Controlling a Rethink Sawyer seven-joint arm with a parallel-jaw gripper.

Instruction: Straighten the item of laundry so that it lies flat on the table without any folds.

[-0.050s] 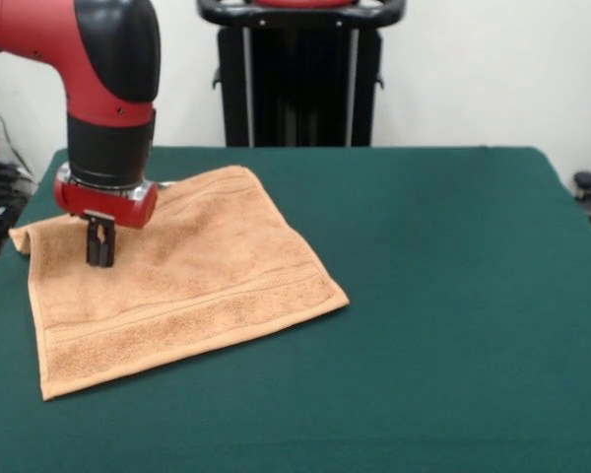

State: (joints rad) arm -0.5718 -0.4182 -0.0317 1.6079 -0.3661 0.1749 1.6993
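Tool (99,258) (fingers together) on towel (197,276), green table (453,296), white wall (473,69) behind.

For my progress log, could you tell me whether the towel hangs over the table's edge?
No, the towel lies wholly on the table.

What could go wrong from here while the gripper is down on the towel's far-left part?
1. The gripper looks closed low on the towel; lifting or dragging could bunch the nearly flat cloth into new folds.
2. The far-left corner looks slightly curled up; a sideways move might fold it under.
3. The towel lies near the table left edge; a pull leftward could drag it over.
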